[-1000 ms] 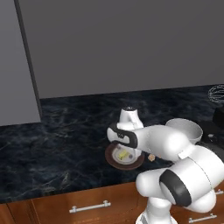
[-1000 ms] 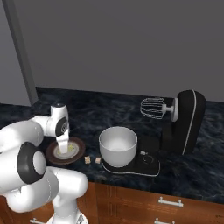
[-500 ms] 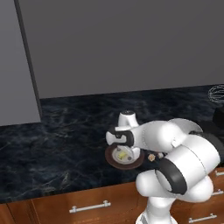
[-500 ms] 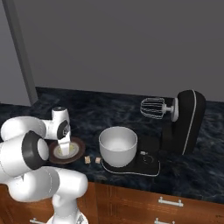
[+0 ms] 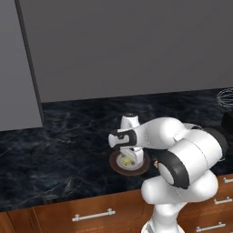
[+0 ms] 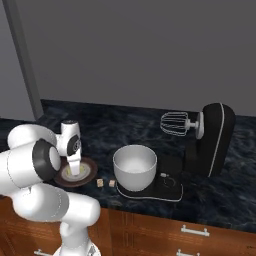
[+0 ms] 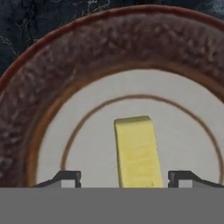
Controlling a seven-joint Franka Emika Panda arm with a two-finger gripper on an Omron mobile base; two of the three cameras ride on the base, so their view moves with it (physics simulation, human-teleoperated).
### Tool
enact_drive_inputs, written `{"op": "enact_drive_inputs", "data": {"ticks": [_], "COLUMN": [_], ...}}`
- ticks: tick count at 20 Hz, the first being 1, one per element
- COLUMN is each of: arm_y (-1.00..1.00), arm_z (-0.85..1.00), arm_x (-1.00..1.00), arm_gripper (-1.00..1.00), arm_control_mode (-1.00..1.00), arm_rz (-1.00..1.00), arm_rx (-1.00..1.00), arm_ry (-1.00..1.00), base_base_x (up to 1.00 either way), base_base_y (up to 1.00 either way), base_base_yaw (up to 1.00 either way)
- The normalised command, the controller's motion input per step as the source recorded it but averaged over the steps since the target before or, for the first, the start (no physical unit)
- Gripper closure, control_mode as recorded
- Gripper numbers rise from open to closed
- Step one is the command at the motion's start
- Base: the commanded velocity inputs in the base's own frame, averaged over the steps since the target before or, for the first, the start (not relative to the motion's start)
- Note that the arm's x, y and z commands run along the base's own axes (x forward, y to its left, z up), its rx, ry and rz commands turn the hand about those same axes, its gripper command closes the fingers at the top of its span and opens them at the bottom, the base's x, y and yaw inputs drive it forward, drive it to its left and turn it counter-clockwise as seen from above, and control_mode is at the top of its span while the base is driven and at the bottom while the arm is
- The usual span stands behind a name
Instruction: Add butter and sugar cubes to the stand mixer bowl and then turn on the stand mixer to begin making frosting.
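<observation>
The butter [image 7: 135,151], a pale-yellow stick, lies in the middle of a brown-rimmed white plate [image 7: 87,52]. My gripper [image 7: 124,179] hangs straight down over it, open, one fingertip on each side of the stick and a gap to both. From the base, the gripper [image 5: 129,157] reaches into the plate [image 5: 116,164]. Two sugar cubes [image 6: 105,183] sit on the counter between the plate [image 6: 90,165] and the stand mixer bowl [image 6: 134,166]. The bowl rests on the black stand mixer [image 6: 215,140], whose head is tilted up with the whisk [image 6: 175,122] clear of the bowl.
A dark marble counter [image 6: 230,200] runs along a grey back wall. Wooden drawers [image 5: 91,214] line its front edge. A tall grey cabinet [image 5: 18,68] stands at the left.
The hand has sunk a little closer to the plate and the arm's elbow has swung. The butter, cubes and mixer have not moved.
</observation>
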Motion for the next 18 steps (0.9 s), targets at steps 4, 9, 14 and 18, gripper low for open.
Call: {"op": "enact_drive_inputs", "data": {"ticks": [4, 9, 14, 18], "arm_y": [0.00, 0.00, 0.00, -0.07], "arm_z": [-0.16, -0.06, 0.03, 0.39], "arm_x": [0.00, -0.15, -0.22, -0.32], "arm_gripper": [1.00, 1.00, 1.00, 1.00], "arm_control_mode": [-1.00, -1.00, -1.00, -1.00], "arm_rz": [0.00, 0.00, -0.03, -0.09], "arm_rx": [0.00, 0.00, 0.00, 0.00], "arm_ry": [0.01, -0.09, -0.17, -0.19], "base_base_x": [0.00, 0.00, 0.00, 0.00], "base_base_y": [0.00, 0.00, 0.00, 0.00], "base_base_yaw": [0.00, 0.00, 0.00, 0.00]}}
